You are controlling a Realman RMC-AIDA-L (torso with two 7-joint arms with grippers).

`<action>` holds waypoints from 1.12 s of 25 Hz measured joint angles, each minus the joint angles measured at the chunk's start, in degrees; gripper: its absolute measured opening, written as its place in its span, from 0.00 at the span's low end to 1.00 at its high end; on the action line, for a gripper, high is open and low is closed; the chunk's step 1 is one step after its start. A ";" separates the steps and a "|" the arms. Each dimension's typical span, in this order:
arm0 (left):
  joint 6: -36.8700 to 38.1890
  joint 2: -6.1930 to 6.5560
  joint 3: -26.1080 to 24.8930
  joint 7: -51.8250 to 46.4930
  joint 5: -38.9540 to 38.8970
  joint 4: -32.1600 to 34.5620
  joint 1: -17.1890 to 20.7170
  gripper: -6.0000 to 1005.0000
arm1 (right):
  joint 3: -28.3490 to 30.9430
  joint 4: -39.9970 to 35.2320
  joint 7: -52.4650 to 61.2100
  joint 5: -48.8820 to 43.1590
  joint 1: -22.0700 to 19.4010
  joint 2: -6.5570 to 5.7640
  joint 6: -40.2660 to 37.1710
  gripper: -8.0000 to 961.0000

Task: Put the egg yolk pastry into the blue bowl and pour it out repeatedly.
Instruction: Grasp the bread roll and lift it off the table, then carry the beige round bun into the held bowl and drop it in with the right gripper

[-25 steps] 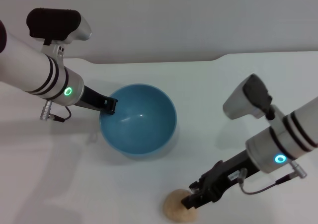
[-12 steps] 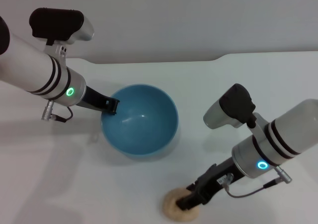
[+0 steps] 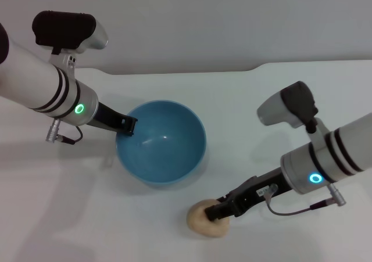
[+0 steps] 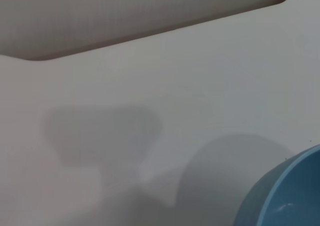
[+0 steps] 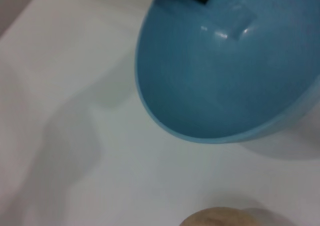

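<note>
The pale tan dome-shaped egg yolk pastry (image 3: 208,218) rests on the white desk (image 3: 302,88), the right claw (image 3: 218,212) closing on it; the left claw (image 3: 128,125) clamps the glossy sky-blue bowl (image 3: 161,143) at nine o'clock.

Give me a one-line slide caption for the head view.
Left hand grips the empty blue bowl's rim while right hand closes on the egg yolk pastry just beside it.

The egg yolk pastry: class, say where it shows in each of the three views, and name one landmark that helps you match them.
Head view: the egg yolk pastry sits low and centre, at the right gripper, nearer the robot than the blue bowl.
Left wrist view: not in it; only a part of the bowl's rim shows at a corner.
Right wrist view: a tan sliver at the lower edge, below the bowl.
Shared landmark: the blue bowl, seen in all three.
</note>
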 joint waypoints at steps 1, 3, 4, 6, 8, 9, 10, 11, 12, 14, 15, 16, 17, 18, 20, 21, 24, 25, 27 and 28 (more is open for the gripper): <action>-0.02 0.02 0.00 0.05 0.00 0.00 0.00 0.03 | 0.83 -0.22 -0.06 -0.04 -0.21 -0.05 -0.91 0.32; -0.13 0.08 0.00 0.15 0.00 0.02 -0.14 0.03 | 2.60 -1.26 -0.21 -0.14 -0.89 -0.25 -3.21 0.30; -0.23 0.08 0.00 0.17 0.03 0.07 -0.21 0.03 | 3.47 -2.17 -0.26 -0.16 -1.34 -0.39 -4.73 0.29; -0.59 0.08 0.14 0.24 0.18 0.24 -0.42 0.03 | 5.09 -5.02 -0.37 -0.22 -2.66 -0.67 -8.21 0.27; -0.94 0.10 0.56 0.27 0.24 0.30 -0.52 0.03 | 7.21 -8.83 -0.41 -0.27 -4.13 -0.73 -11.68 0.25; -1.25 0.13 0.78 0.27 0.28 0.31 -0.55 0.03 | 8.90 -11.13 -0.45 -0.29 -4.97 -0.75 -13.80 0.25; -1.48 0.14 0.92 0.28 0.30 0.31 -0.59 0.03 | 10.40 -12.45 -0.71 -0.29 -5.48 -0.75 -15.43 0.24; -1.74 0.14 1.06 0.27 0.31 0.31 -0.62 0.03 | 12.45 -13.98 -1.18 -0.26 -5.96 -0.73 -17.53 0.23; -1.98 0.13 1.22 0.16 0.26 0.37 -0.65 0.03 | 14.92 -15.48 -1.91 -0.07 -6.33 -0.70 -19.72 0.22; -2.25 -0.01 1.51 0.04 0.11 0.45 -0.66 0.03 | 19.21 -17.05 -3.17 0.29 -6.55 -0.52 -22.29 0.21; -2.54 -0.16 1.95 -0.04 -0.07 0.50 -0.67 0.03 | 21.76 -17.55 -3.56 0.39 -6.58 -0.43 -22.89 0.21; -2.79 -0.27 2.70 -0.15 -0.27 0.53 -0.67 0.03 | 24.06 -17.84 -3.73 0.48 -6.53 -0.38 -23.23 0.20; -3.06 -0.31 3.70 -0.34 -0.74 0.55 -0.68 0.03 | 26.38 -17.80 -3.73 0.49 -6.37 -0.36 -23.20 0.20; -3.31 -0.32 4.69 -0.54 -1.57 0.56 -0.68 0.03 | 28.38 -17.22 -3.71 0.50 -6.01 -0.35 -23.05 0.20; -3.51 -0.28 5.80 -0.53 -4.22 0.55 -0.66 0.03 | 31.32 -15.82 -4.04 0.51 -5.40 -0.33 -22.54 0.19; -3.52 -0.25 6.17 -0.37 -6.07 0.49 -0.58 0.03 | 32.12 -15.27 -4.53 0.52 -5.20 -0.34 -22.11 0.18; -3.35 -0.18 8.05 0.00 -10.36 0.05 -0.40 0.03 | 32.29 -13.75 -5.88 0.53 -5.07 -0.33 -20.80 0.16; -3.30 -0.17 8.53 0.02 -11.03 -0.03 -0.48 0.03 | 32.12 -13.16 -6.03 0.50 -5.02 -0.33 -20.38 0.14; -3.26 -0.16 8.82 0.03 -11.53 -0.10 -0.75 0.03 | 31.98 -12.02 -6.12 0.30 -4.79 -0.33 -19.88 0.12; -3.29 -0.18 8.85 0.03 -11.56 -0.10 -0.85 0.03 | 31.91 -11.57 -6.12 0.18 -4.70 -0.32 -19.81 0.12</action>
